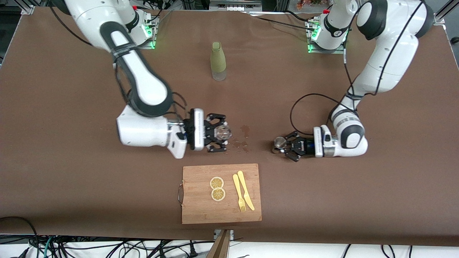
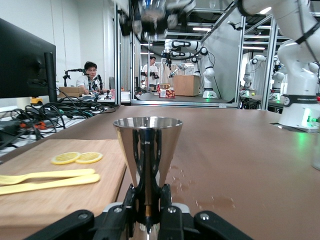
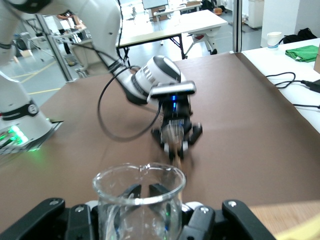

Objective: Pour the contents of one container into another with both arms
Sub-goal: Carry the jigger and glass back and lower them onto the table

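My right gripper (image 1: 221,133) is shut on a clear glass beaker (image 1: 223,133), held upright in the air over the table's middle, high above wet drops. In the right wrist view the beaker (image 3: 139,200) fills the foreground between the fingers (image 3: 134,191). My left gripper (image 1: 282,143) is shut on a small steel jigger (image 1: 279,142), low over the table toward the left arm's end. The jigger (image 2: 147,145) stands upright in the left wrist view, clamped at its waist by the fingers (image 2: 128,200). The left gripper (image 3: 176,137) also shows farther off in the right wrist view.
A green bottle (image 1: 218,61) stands between the arm bases. A wooden cutting board (image 1: 193,200) near the front edge carries two lemon slices (image 1: 217,188), a yellow fork (image 1: 238,191) and a yellow knife (image 1: 246,190). Wet spots (image 1: 245,130) mark the brown table.
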You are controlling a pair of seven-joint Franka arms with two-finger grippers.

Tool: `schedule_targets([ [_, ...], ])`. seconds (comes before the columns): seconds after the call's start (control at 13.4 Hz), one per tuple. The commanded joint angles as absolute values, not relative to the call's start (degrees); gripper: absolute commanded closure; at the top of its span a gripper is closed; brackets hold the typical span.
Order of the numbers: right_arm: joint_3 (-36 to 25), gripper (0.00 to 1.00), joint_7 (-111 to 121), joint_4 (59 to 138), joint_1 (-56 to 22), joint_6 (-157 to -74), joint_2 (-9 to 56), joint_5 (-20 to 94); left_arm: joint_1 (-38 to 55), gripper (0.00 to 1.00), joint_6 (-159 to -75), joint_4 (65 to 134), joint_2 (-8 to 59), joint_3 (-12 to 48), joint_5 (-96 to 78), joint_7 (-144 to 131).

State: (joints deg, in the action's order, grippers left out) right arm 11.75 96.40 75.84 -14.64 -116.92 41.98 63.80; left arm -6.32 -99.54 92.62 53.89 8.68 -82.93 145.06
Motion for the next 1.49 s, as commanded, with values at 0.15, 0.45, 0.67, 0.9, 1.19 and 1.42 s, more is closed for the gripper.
schedule_targets([
  [0.15,12.2,1.0,111.7,87.3,-2.0,-108.0,38.8,65.6,-14.7,1.0,-86.2,94.1,52.0,2.0,-76.1,149.2],
  [0.45,12.0,1.0,127.4,94.9,10.1,-98.9,41.7,64.8,-20.6,1.0,-79.8,93.5,52.4,-2.3,-69.5,152.5],
  [0.67,10.7,1.0,132.9,98.0,16.1,-97.6,43.6,62.1,-23.5,1.0,-76.6,93.4,52.9,-4.7,-68.2,155.5],
  [0.9,6.6,1.0,139.0,97.9,17.7,-97.4,46.8,60.2,-24.5,1.0,-75.2,93.3,54.5,-6.8,-67.9,159.5],
  [1.19,5.7,1.0,143.9,97.5,18.6,-97.6,50.4,60.2,-24.9,1.0,-74.7,92.8,57.0,-7.3,-64.6,162.4],
  [1.42,5.4,1.0,144.3,97.3,19.0,-97.4,51.8,59.7,-24.8,1.0,-74.8,92.7,58.2,-7.4,-64.5,163.2],
])
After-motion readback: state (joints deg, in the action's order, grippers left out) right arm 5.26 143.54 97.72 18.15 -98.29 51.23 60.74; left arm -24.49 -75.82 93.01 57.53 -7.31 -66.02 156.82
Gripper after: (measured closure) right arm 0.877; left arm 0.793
